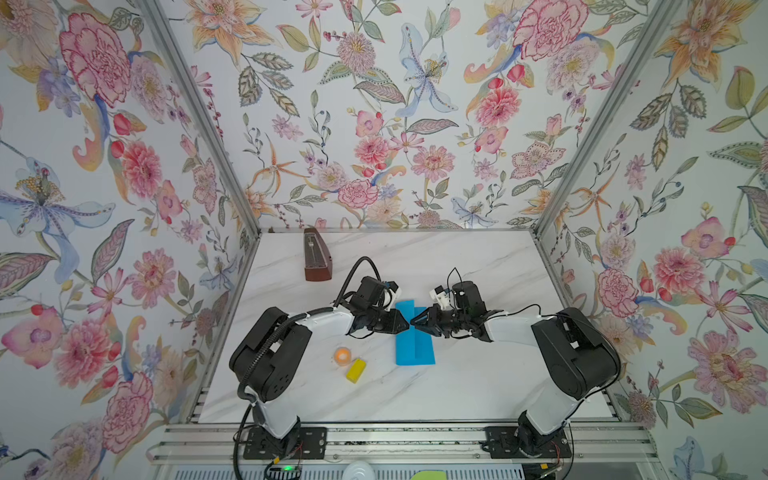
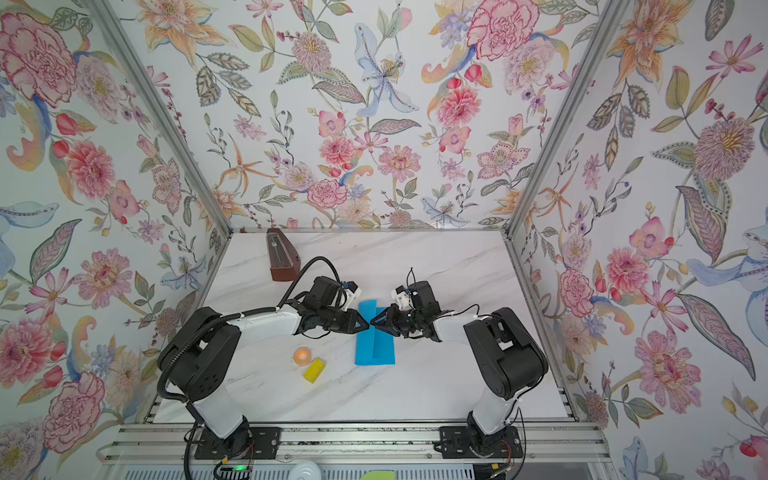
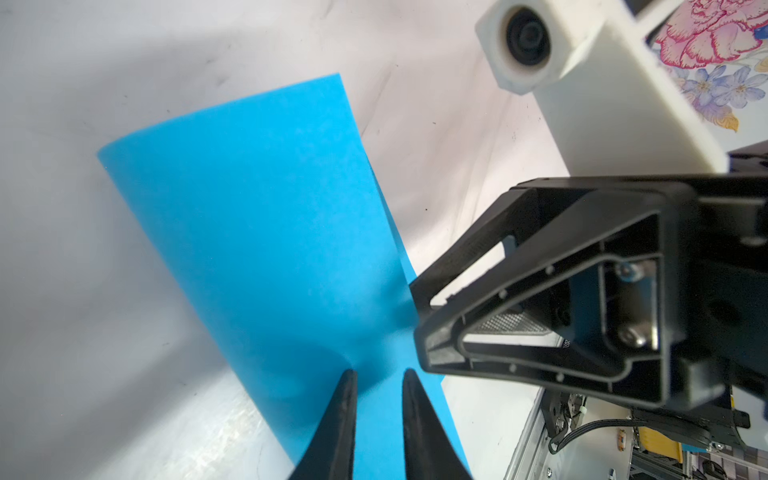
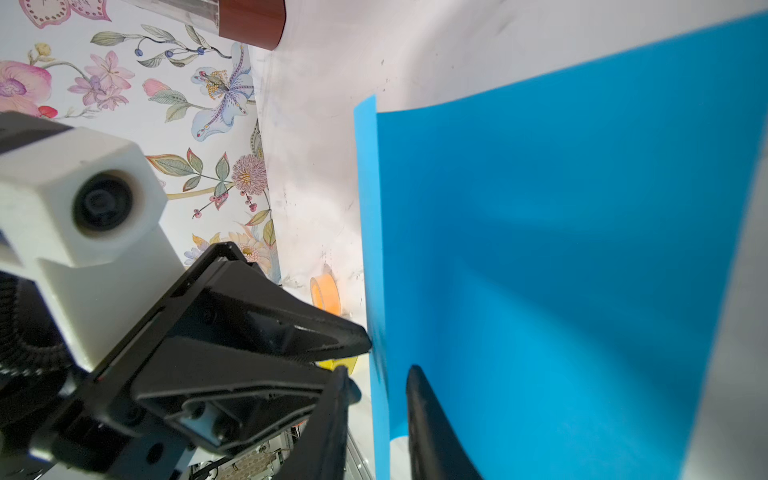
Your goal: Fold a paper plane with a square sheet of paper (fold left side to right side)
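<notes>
Now the half-folded paper [image 1: 415,349] lies bulging mid-counter [image 1: 478,386], its crease running 12 to 6 o'clock, with the left gripper [image 1: 405,323] reaching in from 9 o'clock and the right gripper [image 1: 413,321] from 3, tips nearly touching over its far half. Both pairs of fingers [image 3: 345,415] stand narrowly apart, nothing visibly clamped. Done well, I'd judge, one arm pins the layers while the other strokes along the crease toward 6 o'clock, so the uneven 12 o'clock edges do not slide.
</notes>
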`<act>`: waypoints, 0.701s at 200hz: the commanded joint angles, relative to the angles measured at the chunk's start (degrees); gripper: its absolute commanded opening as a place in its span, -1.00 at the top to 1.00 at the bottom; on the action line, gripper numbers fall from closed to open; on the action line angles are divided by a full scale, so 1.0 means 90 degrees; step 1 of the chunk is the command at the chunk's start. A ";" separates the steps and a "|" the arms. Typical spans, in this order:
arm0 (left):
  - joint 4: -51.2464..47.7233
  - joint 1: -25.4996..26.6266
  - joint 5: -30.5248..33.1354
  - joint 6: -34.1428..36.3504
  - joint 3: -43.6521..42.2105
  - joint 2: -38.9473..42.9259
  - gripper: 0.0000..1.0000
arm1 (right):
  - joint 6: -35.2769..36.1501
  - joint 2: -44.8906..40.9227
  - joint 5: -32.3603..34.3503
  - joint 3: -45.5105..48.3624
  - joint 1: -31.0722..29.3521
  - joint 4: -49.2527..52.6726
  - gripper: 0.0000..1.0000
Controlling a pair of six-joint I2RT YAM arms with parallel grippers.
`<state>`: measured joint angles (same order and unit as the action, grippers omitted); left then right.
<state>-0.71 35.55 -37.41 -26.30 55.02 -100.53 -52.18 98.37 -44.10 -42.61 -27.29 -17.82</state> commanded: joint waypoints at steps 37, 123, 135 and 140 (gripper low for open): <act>0.0160 0.0047 0.0045 -0.0075 -0.0069 -0.0107 0.53 | -0.0136 0.0072 -0.0069 0.0115 -0.0112 -0.0122 0.62; 0.0173 0.0041 0.0104 -0.0114 -0.0059 -0.0093 0.52 | -0.0038 0.0028 -0.0049 0.0067 -0.0122 0.0104 0.79; 0.0167 0.0054 0.0104 -0.0114 -0.0053 -0.0090 0.52 | -0.0001 0.0013 -0.0031 0.0050 -0.0112 0.0167 0.85; 0.0168 0.0044 0.0104 -0.0123 -0.0052 -0.0081 0.52 | 0.0037 -0.0001 -0.0002 0.0038 -0.0103 0.0235 0.90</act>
<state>0.25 35.55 -37.10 -26.89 55.00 -100.53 -52.82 98.37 -44.18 -42.28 -28.01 -17.47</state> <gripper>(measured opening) 0.236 0.086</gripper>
